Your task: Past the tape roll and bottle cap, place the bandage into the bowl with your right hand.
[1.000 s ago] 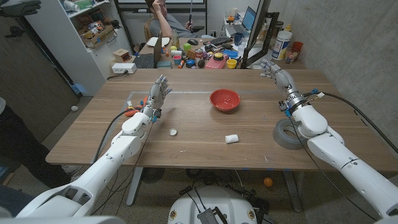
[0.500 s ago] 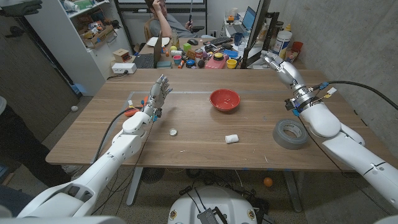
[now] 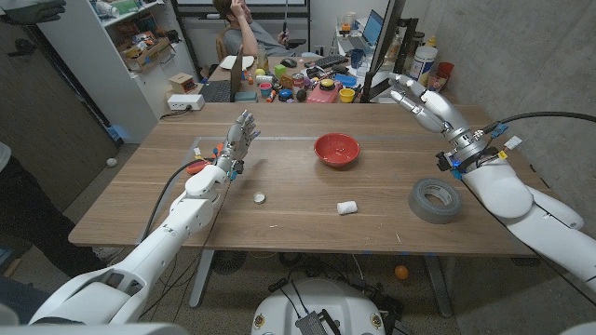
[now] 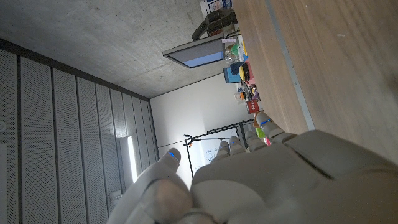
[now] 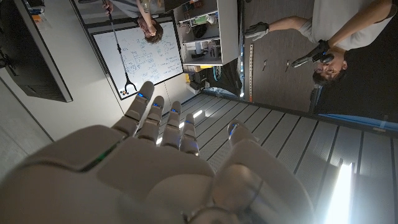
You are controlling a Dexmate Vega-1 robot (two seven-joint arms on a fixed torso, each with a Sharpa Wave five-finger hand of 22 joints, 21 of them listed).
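While both hands were held spread and empty above the wooden table (image 3: 140,200), the bandage (image 3: 347,207) lay untouched at mid-table, nearer the robot than the red bowl (image 3: 336,149).

From left to right were seen the left hand (image 3: 239,137) raised with fingers apart, the bottle cap (image 3: 260,197) near its forearm, the bandage, then the grey tape roll (image 3: 438,199) beside the right arm; the right hand (image 3: 421,98) was lifted past the far edge. A cluttered desk (image 3: 307,86) and a seated person (image 3: 244,26) were visible behind. A whiteboard (image 5: 146,53) and another person (image 5: 329,43) were shown by the right wrist view, a monitor (image 4: 202,53) by the left.
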